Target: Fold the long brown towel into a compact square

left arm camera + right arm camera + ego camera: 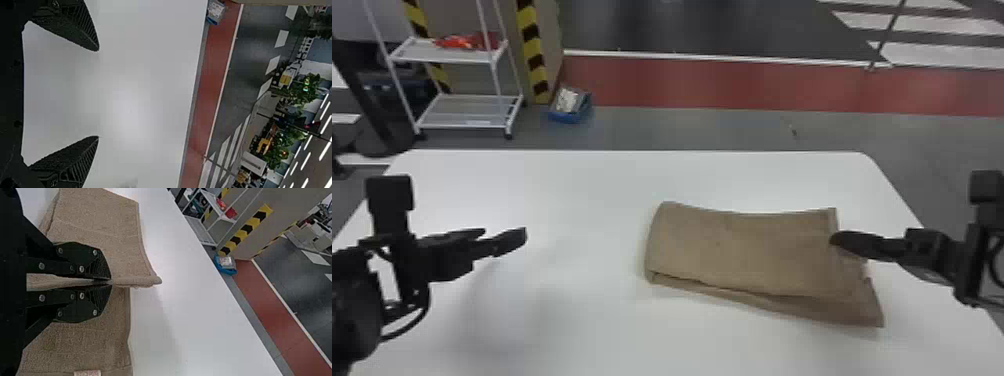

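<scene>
While the left gripper hangs over the tabletop with fingers spread wide, the right gripper has its fingers closed on a ridge of the brown towel. The folded towel lies toward the tabletop's right side, its near-edge layers seemingly uneven.

Beyond the white counter, a grey floor carries a red band edged by a white line, with white stripes farther off. A white rack (red items up top) stands before a beige block with yellow-and-black edging; a blue bin sits nearby. The left wrist view shows greenery and ceiling lights.
</scene>
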`<state>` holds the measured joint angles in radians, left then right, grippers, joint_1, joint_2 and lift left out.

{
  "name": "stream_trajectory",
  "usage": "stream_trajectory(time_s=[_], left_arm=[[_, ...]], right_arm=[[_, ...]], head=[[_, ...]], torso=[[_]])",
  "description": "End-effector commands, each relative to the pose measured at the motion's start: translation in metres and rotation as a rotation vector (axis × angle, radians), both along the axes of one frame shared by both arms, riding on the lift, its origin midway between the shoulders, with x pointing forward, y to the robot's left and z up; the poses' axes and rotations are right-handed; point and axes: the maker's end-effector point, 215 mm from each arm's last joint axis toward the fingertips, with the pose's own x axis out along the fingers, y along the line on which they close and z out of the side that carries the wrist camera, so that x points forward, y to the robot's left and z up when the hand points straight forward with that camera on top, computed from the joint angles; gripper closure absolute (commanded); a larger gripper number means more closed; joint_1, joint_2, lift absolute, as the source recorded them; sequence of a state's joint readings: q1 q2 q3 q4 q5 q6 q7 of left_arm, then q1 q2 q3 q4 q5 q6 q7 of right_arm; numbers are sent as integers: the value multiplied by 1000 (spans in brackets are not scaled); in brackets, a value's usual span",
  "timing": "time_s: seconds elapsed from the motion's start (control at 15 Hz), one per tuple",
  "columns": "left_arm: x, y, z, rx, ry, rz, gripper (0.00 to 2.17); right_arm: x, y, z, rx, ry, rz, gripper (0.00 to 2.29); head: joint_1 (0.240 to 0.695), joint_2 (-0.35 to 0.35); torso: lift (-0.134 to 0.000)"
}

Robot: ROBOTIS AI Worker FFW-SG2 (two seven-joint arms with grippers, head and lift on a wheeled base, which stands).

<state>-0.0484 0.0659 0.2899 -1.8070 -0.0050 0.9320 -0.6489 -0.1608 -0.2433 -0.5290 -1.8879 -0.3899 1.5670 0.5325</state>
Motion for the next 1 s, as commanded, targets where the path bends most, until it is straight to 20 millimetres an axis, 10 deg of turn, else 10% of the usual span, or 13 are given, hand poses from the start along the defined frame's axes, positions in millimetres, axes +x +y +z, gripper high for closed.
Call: stream_trajectory(time_s=[0.0,0.33,0.6,0.93], left_arm=[[1,0,1,1,-2,-2,87],[1,-2,0,2,0,-4,87],[1,1,1,3,0,-2,87],[3,2,2,4,-3,0,87]], right_arm=[[-2,7,0,5,1,12,1021],[3,22,20,35,-51,45,1021],[13,10,82,46,-198,26,1021],[-40,-27,41,89,-117,-42,1021]], head=[[695,-75],[695,-64],[695,-51],[695,-83]], torso=[[-124],[-124],[-124],[-124]])
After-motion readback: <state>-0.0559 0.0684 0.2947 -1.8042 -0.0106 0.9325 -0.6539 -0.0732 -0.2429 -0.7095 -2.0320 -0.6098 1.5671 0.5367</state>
